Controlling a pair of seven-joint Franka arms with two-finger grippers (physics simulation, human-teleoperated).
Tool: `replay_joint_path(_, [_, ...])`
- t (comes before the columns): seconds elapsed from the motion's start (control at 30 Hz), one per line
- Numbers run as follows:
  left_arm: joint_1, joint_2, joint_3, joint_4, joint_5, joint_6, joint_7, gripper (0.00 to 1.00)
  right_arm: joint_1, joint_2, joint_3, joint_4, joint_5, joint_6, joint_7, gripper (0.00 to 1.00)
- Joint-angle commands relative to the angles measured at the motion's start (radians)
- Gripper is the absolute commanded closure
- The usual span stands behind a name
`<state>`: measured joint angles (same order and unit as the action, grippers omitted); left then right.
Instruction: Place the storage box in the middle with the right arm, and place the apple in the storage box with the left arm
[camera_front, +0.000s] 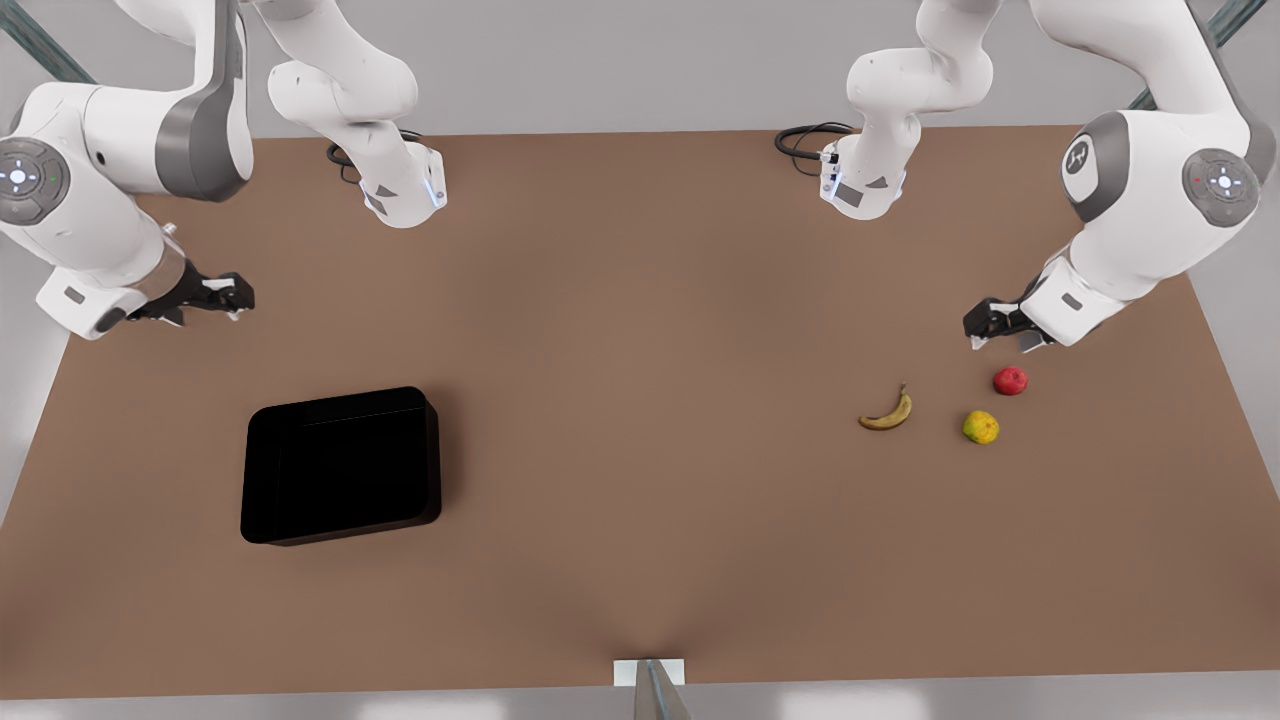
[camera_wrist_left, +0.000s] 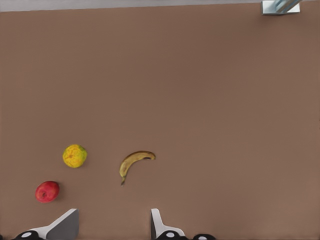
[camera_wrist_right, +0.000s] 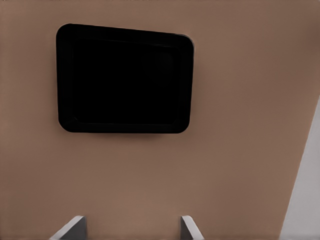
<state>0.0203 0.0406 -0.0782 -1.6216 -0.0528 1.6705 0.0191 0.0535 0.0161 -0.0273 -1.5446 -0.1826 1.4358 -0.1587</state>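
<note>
Left gripper (camera_front: 1000, 332): at about 3 o'clock of the front view, hanging above the table (camera_front: 640, 300); its fingers (camera_wrist_left: 65, 226) are spread apart with bare tabletop between them, holding nothing.
Right gripper (camera_front: 232, 296): at about 9 o'clock of the front view, also above the table; in its own wrist view the two fingers (camera_wrist_right: 70, 229) stand wide apart and pinch nothing.
Left arm (camera_front: 1150, 190): white with grey joint covers, reaching in from 2 o'clock of the front view.
Right arm (camera_front: 100, 170): same look, reaching in from 10 o'clock of the front view.
Apple (camera_front: 1010, 381): small, red, lying on the table just at 5 o'clock of the left gripper, near it but not touched; it is well apart from the storage box.
Storage box (camera_front: 342, 466): glossy black, shallow, rounded corners, resting flat on the table at about 8 o'clock of the front view, at 5 o'clock of the right gripper and clear of it; its inside is dark and nothing can be made out in it.
Yellow-green fruit (camera_front: 981, 427): round, near the apple, at the apple's 7 o'clock, not touching it.
Banana (camera_front: 888, 413): curved, browning, at 9 o'clock of the yellow-green fruit, apart from both round fruits.
Table: brown, plain surface carrying the box on one side and the three fruits on the other.
</note>
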Motion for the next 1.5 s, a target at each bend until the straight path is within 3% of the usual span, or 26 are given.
replay_joint_path(0.0, [0.023, -0.001, 0.000, -0.001, 0.007, 0.000, -0.001, 0.00, -0.017, -0.001, 0.000, 0.000, 0.000, 0.000, -0.001, 0.00])
replay_joint_path(0.07, [0.023, 0.007, 0.001, -0.003, 0.007, -0.002, 0.001, 0.00, -0.017, 0.007, 0.000, -0.002, 0.000, 0.003, -0.004, 0.00])
replay_joint_path(0.13, [0.026, 0.056, 0.107, -0.011, -0.024, -0.003, -0.004, 0.00, -0.124, 0.146, -0.003, 0.014, 0.002, 0.122, -0.206, 0.00])
replay_joint_path(0.23, [0.046, 0.078, 0.232, -0.124, -0.245, -0.014, -0.315, 0.00, -0.149, 0.355, -0.148, 0.001, 0.060, 0.359, -0.437, 0.00])
replay_joint_path(0.3, [0.047, 0.100, 0.339, -0.190, -0.510, -0.017, -0.507, 0.00, -0.142, 0.447, -0.168, -0.008, 0.061, 0.466, -0.418, 0.00])
replay_joint_path(0.33, [0.053, 0.139, 0.385, -0.225, -0.645, -0.047, -0.570, 0.00, -0.144, 0.453, -0.169, -0.117, 0.063, 0.627, -0.409, 0.00])
replay_joint_path(0.43, [0.136, 0.285, 0.385, -0.221, -0.802, -0.094, -0.631, 0.00, -0.141, 0.504, -0.194, -0.175, 0.101, 0.799, -0.417, 0.00])
replay_joint_path(0.6, [0.279, 0.502, 0.387, -0.119, -0.975, -0.215, -0.616, 0.00, -0.127, 0.573, -0.204, -0.186, 0.187, 0.815, -0.409, 0.00])
replay_joint_path(0.83, [0.287, 0.576, 0.423, -0.124, -0.961, -0.354, -0.633, 0.00, -0.104, 0.574, -0.206, -0.180, 0.233, 0.793, -0.412, 0.00])
replay_joint_path(1.17, [0.326, 0.723, 0.449, -0.089, -0.976, -0.327, -0.613, 0.00, -0.104, 0.578, -0.249, -0.181, 0.232, 0.813, -0.426, 0.00])
replay_joint_path(1.33, [0.412, 0.757, 0.449, -0.072, -0.969, -0.331, -0.584, 0.00, -0.104, 0.673, -0.260, -0.177, 0.239, 0.839, -0.409, 0.00])
replay_joint_path(1.37, [0.415, 0.772, 0.449, -0.073, -0.970, -0.331, -0.564, 0.00, -0.104, 0.676, -0.260, -0.175, 0.239, 0.838, -0.409, 0.04])
replay_joint_path(1.4, [0.417, 0.786, 0.446, -0.075, -0.975, -0.328, -0.550, 0.00, -0.103, 0.676, -0.260, -0.173, 0.239, 0.833, -0.410, 0.20])
replay_joint_path(1.47, [0.417, 0.791, 0.425, -0.081, -1.003, -0.325, -0.548, 0.00, -0.101, 0.670, -0.260, -0.155, 0.238, 0.796, -0.413, 0.28])
